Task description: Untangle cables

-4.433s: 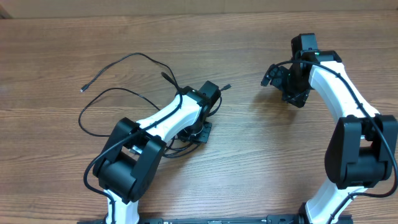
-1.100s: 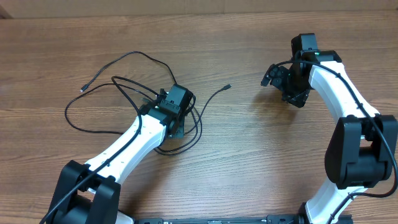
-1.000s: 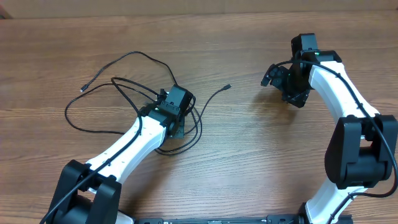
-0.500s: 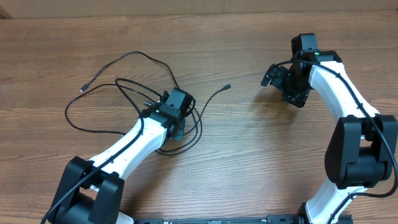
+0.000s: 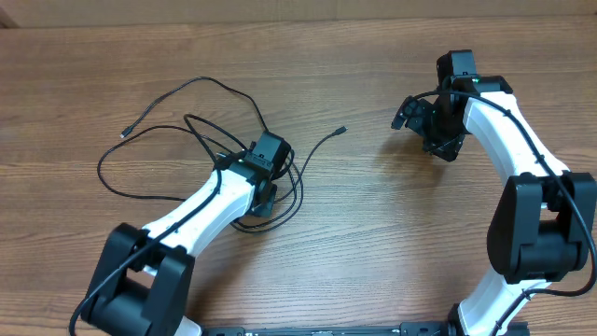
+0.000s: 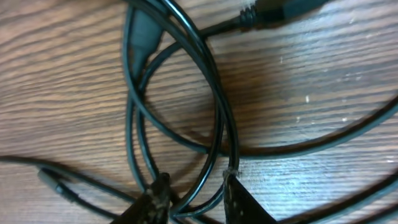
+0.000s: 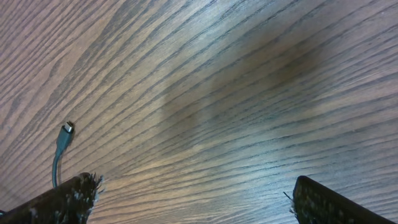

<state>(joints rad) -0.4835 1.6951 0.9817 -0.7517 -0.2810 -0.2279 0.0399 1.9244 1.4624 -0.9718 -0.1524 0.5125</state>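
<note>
The cables (image 5: 201, 131) are thin black cords looped together left of centre on the wooden table, with one plug end (image 5: 342, 130) reaching right and another (image 5: 123, 134) at the far left. My left gripper (image 5: 265, 199) sits over the right side of the tangle. In the left wrist view its jaws (image 6: 196, 196) stand apart, with cable strands (image 6: 214, 93) running loosely between the fingers. My right gripper (image 5: 403, 114) hovers at the right, open wide (image 7: 196, 199) over bare wood, holding nothing. A cable's plug tip (image 7: 66, 129) shows at the left of the right wrist view.
A thicker plug body (image 6: 286, 9) lies at the top of the left wrist view. The wooden table (image 5: 392, 243) has bare wood between the two arms and along the front. The table's far edge (image 5: 298, 21) runs along the top.
My left gripper has opened from shut and shifted to the left, leaving the strands loose between its fingers. Earlier it dragged the tangle leftward. The right arm has not moved.
</note>
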